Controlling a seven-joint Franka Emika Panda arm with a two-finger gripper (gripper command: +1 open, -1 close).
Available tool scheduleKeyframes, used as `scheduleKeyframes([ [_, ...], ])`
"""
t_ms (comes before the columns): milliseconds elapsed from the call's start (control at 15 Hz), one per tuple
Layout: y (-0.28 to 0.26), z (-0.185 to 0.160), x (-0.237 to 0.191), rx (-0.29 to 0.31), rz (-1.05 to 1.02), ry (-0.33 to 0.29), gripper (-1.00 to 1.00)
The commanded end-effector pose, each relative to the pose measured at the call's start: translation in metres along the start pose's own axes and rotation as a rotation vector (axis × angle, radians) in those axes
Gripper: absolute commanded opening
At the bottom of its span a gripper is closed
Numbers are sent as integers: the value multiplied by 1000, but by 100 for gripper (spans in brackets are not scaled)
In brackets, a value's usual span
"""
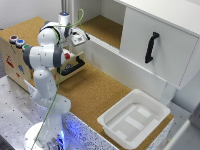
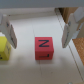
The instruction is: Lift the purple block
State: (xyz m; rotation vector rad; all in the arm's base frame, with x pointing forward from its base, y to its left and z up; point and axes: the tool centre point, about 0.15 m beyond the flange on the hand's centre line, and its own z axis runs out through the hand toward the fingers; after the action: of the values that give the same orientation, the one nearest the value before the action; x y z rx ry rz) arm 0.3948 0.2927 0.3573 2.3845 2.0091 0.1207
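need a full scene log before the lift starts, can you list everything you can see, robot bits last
block: 1, red with a dark mark on top, between the fingers in the wrist view
block: 1, yellow, cut off at the wrist view's edge
purple block: 0 seen in either view
bin: 1, white, on the cork table at the exterior view's right
cabinet: 1, white, black handle, behind the table
wooden box: 1, exterior view's left, buttons on top
table: 1, cork brown
arm: 1, white
gripper: 1, open, over the red block

Red block (image 2: 43,48) marked N between spread end effector (image 2: 39,30) fingers (image 2: 7,30), yellow block (image 2: 3,48) beside.
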Motion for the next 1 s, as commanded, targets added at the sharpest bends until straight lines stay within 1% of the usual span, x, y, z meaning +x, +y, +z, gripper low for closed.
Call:
scheduleKeyframes([
  [0,-14,0,-15,-48,2,93,100],
  [67,-3,-3,-1,-4,3,3,100],
  [200,-9,-23,2,-19,-12,9,100],
  [267,-14,-38,3,-24,-26,21,100],
  [333,-21,-50,5,-38,-48,19,100],
  [467,-35,-63,6,-35,-80,24,100],
  [600,-53,-62,3,-22,-78,26,100],
  [667,-60,-61,3,-16,-66,15,100],
  [733,-72,-63,1,-15,-36,12,100],
  [800,-81,-67,-1,-26,-18,12,100],
  [933,-99,-70,-5,-23,-9,-3,100],
])
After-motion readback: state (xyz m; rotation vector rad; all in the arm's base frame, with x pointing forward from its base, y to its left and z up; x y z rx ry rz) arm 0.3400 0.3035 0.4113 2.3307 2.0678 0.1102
